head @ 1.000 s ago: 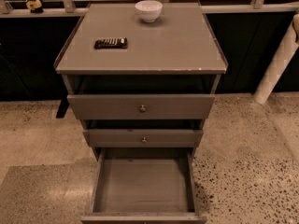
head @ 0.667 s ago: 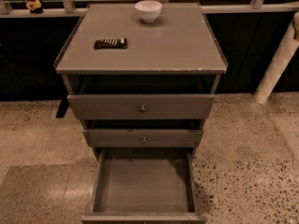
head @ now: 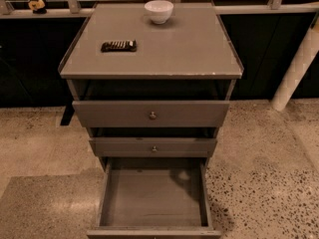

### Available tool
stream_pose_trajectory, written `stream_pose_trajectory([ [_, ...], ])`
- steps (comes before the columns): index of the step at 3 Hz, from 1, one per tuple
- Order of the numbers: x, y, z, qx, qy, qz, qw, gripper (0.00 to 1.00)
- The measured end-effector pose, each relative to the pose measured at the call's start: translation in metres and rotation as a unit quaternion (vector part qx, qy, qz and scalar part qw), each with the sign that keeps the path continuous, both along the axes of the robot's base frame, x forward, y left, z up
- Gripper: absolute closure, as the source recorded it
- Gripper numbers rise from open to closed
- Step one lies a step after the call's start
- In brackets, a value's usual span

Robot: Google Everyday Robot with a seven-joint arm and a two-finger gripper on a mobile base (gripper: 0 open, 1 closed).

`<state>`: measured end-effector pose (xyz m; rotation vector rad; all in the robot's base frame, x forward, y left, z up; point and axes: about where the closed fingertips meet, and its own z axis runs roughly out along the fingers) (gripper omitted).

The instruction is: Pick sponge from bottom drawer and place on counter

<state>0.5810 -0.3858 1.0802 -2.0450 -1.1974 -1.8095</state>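
Observation:
The grey cabinet stands in the middle of the camera view. Its bottom drawer [head: 149, 203] is pulled open toward me, and the flat grey floor I can see is bare apart from a dim shadowy patch near the back right. The sponge does not show anywhere; the drawer's rear strip lies hidden under the drawer above. The counter [head: 189, 49] is the cabinet's flat grey top with a chipped front edge. The gripper is out of view.
A white bowl [head: 159, 11] sits at the counter's back middle and a dark flat bar [head: 118, 46] lies on its left side. The two upper drawers [head: 152, 114] are slightly out. A white slanted tube [head: 299, 66] leans at the right. Speckled floor surrounds the cabinet.

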Motion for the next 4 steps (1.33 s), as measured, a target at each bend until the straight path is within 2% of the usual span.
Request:
stream_pose_trajectory([
  [1, -0.015, 0.001, 0.018, 0.018, -0.038, 0.030, 0.9987, 1.00],
  [2, -0.002, 0.036, 0.033, -0.001, -0.053, 0.039, 0.9978, 1.00],
  [3, -0.017, 0.013, 0.032, -0.001, -0.050, 0.017, 0.9986, 0.81],
  [4, -0.029, -0.003, 0.032, 0.000, -0.048, 0.000, 0.9989, 0.58],
])
